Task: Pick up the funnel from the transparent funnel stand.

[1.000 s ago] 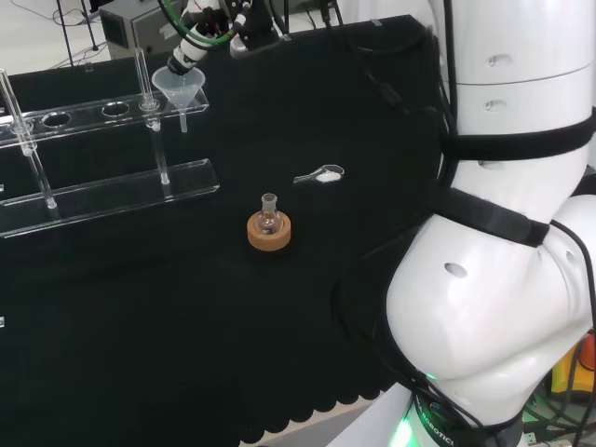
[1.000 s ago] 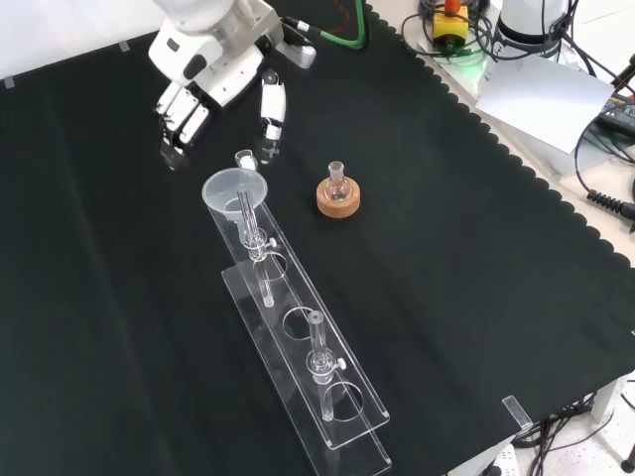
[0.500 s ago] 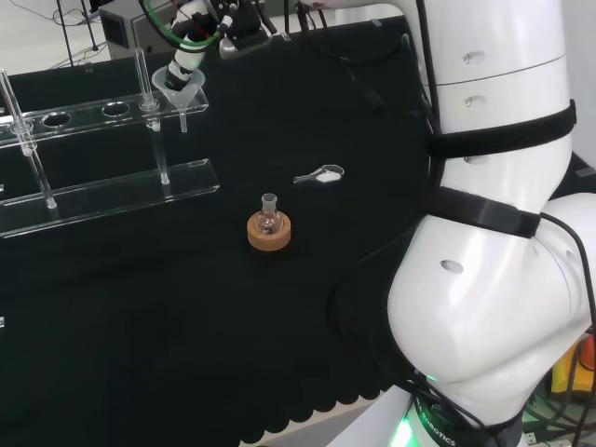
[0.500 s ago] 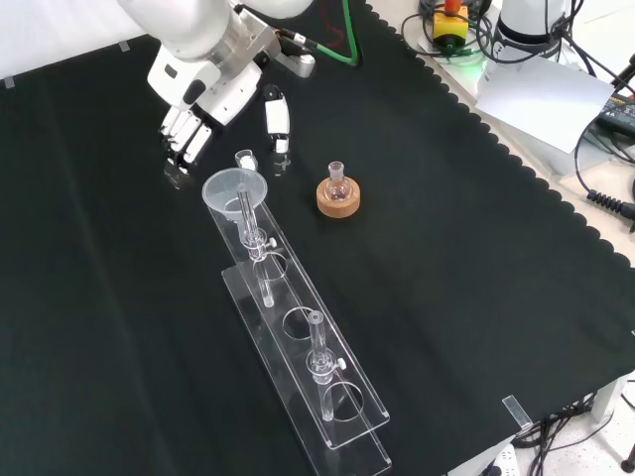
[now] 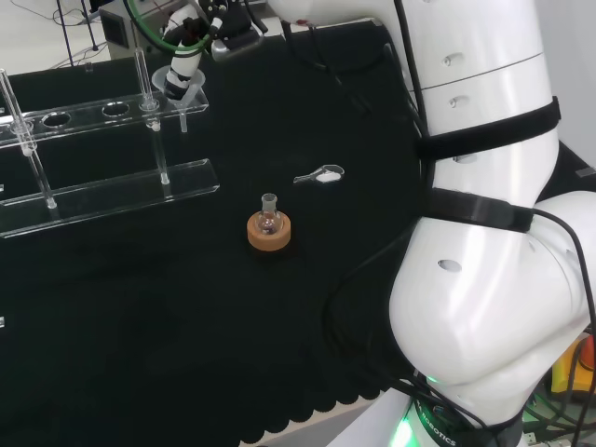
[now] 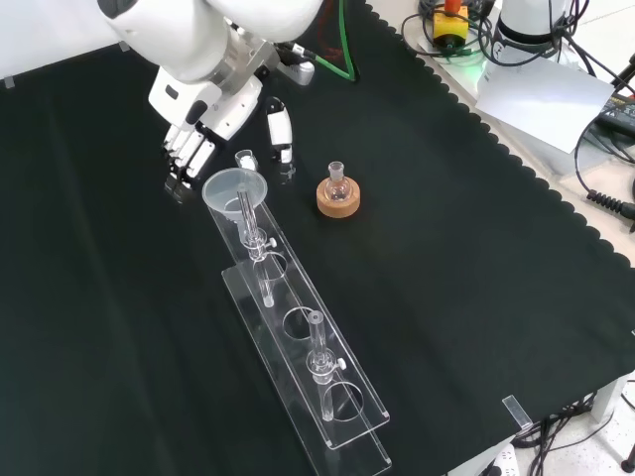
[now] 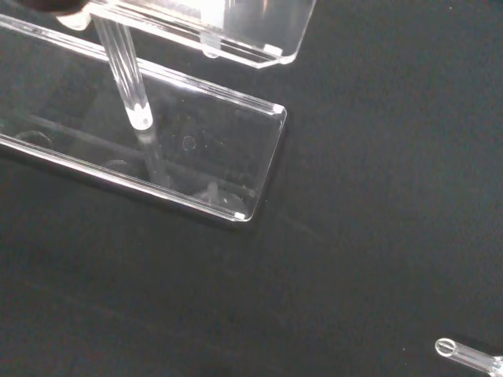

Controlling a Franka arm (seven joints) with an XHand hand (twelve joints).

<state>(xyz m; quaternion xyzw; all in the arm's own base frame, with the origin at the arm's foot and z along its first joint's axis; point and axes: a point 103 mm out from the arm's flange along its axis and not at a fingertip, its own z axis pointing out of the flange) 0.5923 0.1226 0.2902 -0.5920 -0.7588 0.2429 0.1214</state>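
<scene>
A clear funnel (image 6: 234, 188) sits in the end hole of the transparent stand (image 6: 310, 369), its stem hanging down through the top plate. In the head view the funnel (image 5: 181, 89) is at the right end of the stand (image 5: 110, 191). My hand (image 6: 205, 111) hovers just behind the funnel, open. Its fingers (image 6: 185, 159) point down left of the rim and the thumb (image 6: 282, 131) points down to the right; I cannot tell if they touch it. In the head view the hand (image 5: 190, 54) is over the funnel's bowl. The wrist view looks down on the stand's base plate (image 7: 206, 161) and a post (image 7: 124, 78).
A small round flask (image 6: 337, 182) stands in a cork ring (image 6: 337, 203) right of the funnel. A clear spoon (image 5: 321, 174) with white powder lies beyond it; it lies by my thumb in the front view as the spoon (image 6: 245, 158). The cloth's scalloped edge (image 6: 556, 188) runs along the right.
The hand has come down and closer to the funnel, fingers and thumb now either side of its rim. The arm's links have swung left in the head view. The funnel has not moved.
</scene>
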